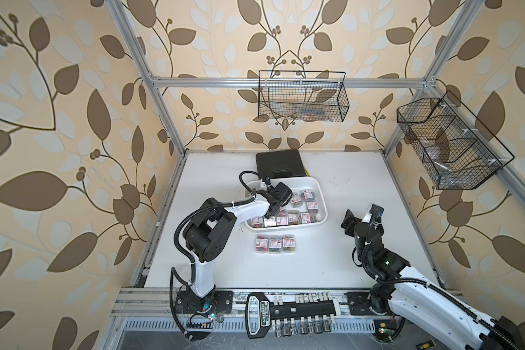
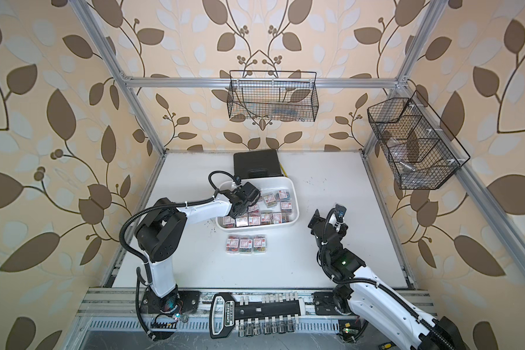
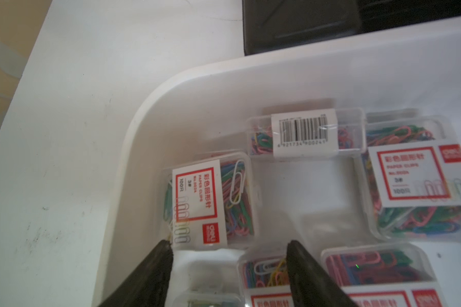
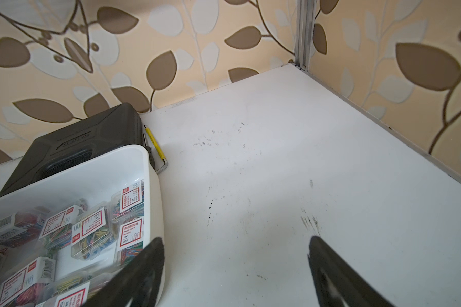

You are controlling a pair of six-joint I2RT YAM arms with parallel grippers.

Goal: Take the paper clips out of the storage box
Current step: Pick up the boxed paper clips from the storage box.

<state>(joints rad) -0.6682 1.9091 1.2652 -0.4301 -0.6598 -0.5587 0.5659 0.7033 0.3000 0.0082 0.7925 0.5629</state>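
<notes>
The storage box (image 1: pixel 300 183) lies on the worktop (image 1: pixel 285 272). It is filled with paper clips (image 1: pixel 297 200) in small clear packs with red-edged labels, lying close together. The left hand (image 3: pixel 229 247) hangs inside the storage box at one corner. Its fingers (image 3: pixel 160 263) are apart and nothing is clamped between them. Just ahead of the fingertips lies a flat pack (image 3: pixel 210 202). Farther ahead an edge-standing pack (image 3: pixel 304 133) shows its barcode. One finger is close to the storage box wall and the second finger stands over a neighbour pack (image 3: pixel 264 271), so the place is crowded. Behind the left hand, outside the near wall, three packs in a row (image 1: pixel 275 244) lie on the worktop.

The right hand (image 4: pixel 234 242) is outside, near the side wall of the storage box. Its fingers are wide apart over the bare worktop and hold nothing. Beyond the storage box from both hands is a black case (image 1: pixel 279 165), with a thin yellow tool (image 4: pixel 152 138) beside it. Two wire baskets (image 1: pixel 302 97) hang on the frame, well apart from both hands.
</notes>
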